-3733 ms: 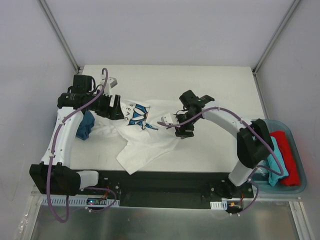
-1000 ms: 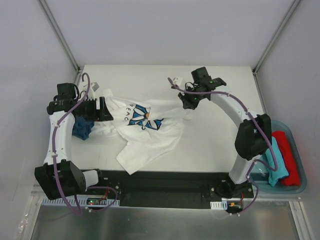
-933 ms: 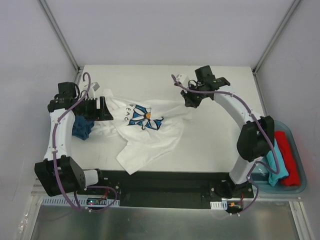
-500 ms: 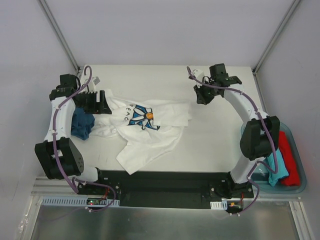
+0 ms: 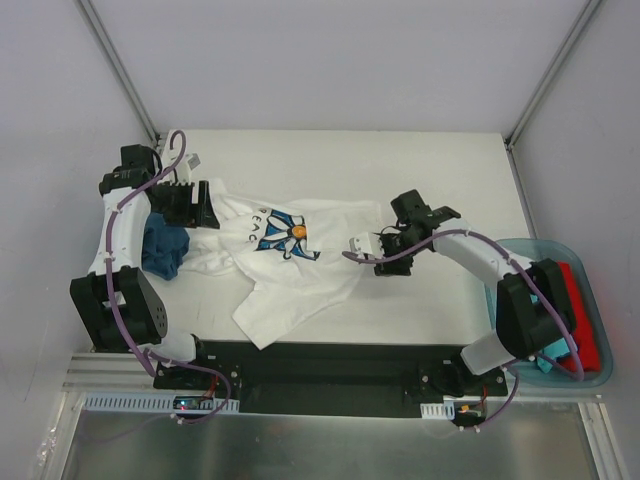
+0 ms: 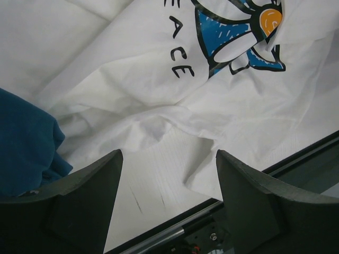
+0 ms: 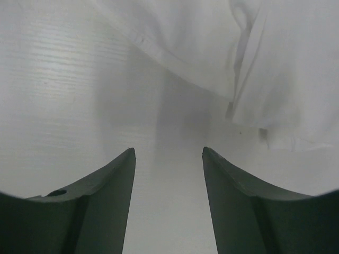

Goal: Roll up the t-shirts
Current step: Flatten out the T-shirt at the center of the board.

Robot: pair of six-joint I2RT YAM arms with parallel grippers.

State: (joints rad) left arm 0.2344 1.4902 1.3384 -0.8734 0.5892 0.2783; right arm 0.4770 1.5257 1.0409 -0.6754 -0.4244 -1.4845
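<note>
A white t-shirt (image 5: 300, 270) with a blue print (image 5: 287, 233) lies spread and wrinkled on the table. My left gripper (image 5: 210, 205) hovers open over its left part; in the left wrist view the left gripper (image 6: 169, 154) frames bare table and a fold of the white t-shirt (image 6: 222, 111). A dark blue t-shirt (image 5: 160, 250) is bunched at the far left, also seen as the dark blue t-shirt (image 6: 24, 145). My right gripper (image 5: 383, 262) is open just off the shirt's right edge; the right gripper (image 7: 168, 150) holds nothing, with the white t-shirt (image 7: 265, 63) ahead of it.
A teal bin (image 5: 562, 246) at the table's right edge holds a red t-shirt (image 5: 588, 330) and a teal t-shirt (image 5: 541, 366), mostly behind my right arm. The table's black front rail (image 6: 296, 164) runs just below the shirt's hem.
My right gripper opened, letting go of the shirt's right edge at the far right, and came back down toward the near side beside the shirt. The left arm moved left and down.
</note>
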